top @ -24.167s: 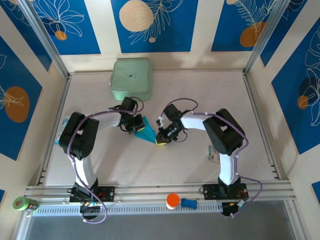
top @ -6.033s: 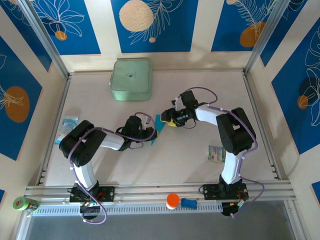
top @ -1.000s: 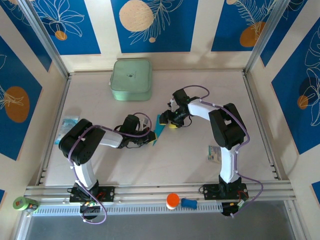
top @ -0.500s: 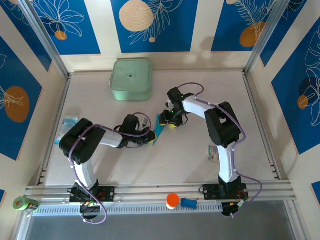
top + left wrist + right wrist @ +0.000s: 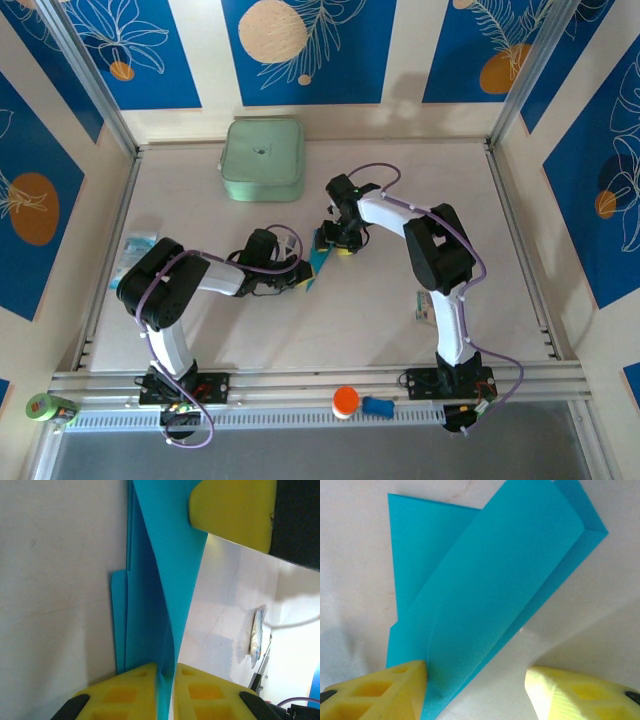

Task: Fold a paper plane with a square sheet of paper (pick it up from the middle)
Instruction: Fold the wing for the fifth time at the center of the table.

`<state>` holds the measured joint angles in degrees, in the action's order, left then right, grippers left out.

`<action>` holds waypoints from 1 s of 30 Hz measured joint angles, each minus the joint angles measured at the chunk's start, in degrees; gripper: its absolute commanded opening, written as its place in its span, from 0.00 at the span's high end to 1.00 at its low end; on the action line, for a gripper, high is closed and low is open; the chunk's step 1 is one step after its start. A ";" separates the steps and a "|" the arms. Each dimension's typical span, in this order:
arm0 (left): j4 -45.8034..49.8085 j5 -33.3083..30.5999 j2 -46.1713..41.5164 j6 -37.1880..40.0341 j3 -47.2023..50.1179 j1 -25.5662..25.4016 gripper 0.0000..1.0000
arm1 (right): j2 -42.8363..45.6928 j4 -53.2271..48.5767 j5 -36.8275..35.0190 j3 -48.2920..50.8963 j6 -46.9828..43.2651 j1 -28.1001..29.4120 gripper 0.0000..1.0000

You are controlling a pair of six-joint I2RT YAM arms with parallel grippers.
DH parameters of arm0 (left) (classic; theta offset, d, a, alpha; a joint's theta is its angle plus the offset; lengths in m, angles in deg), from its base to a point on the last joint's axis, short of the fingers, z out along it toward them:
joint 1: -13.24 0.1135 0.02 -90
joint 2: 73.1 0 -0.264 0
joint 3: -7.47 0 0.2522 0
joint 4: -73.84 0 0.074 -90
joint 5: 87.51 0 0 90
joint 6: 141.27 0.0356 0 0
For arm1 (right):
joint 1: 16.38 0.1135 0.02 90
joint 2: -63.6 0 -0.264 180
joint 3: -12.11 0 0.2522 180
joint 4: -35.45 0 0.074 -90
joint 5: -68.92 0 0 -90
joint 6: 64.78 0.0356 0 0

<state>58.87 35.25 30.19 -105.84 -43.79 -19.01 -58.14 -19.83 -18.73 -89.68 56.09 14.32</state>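
A pale green box (image 5: 262, 160) sits by the table's (image 5: 520, 250) far edge, left of the middle. Near the table's middle lies a folded blue paper (image 5: 318, 262), narrow and slanted. The left gripper (image 5: 300, 277) meets its near end from the left side, and the right gripper (image 5: 335, 243), with yellow pads, is at its far end. How the jaws stand is too small to tell from above. One small packet (image 5: 135, 250) lies by the left edge, and another packet (image 5: 428, 305) lies towards the right edge, beside the right arm. On the rail along the near edge stand an orange-capped thing (image 5: 345, 402) and a small blue thing (image 5: 378, 406).
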 measured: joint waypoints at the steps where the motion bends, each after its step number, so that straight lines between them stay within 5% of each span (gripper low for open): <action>1: 0.11 -0.02 0.00 0.13 0.00 0.00 0.86 | -0.07 -0.13 -0.07 -0.11 0.04 0.04 0.40; 20: 2.14 -0.61 0.09 0.35 -0.55 0.00 0.96 | -0.26 -0.52 -0.17 -0.46 0.66 0.00 0.42; 30: 2.16 -0.52 0.35 -1.40 -0.66 0.17 0.97 | 3.72 4.76 6.05 4.39 0.59 -1.84 0.41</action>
<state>61.03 34.72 30.54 -107.24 -44.45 -18.84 -54.42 -15.06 -12.68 -85.29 56.68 12.48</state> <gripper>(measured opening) 0.054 0.593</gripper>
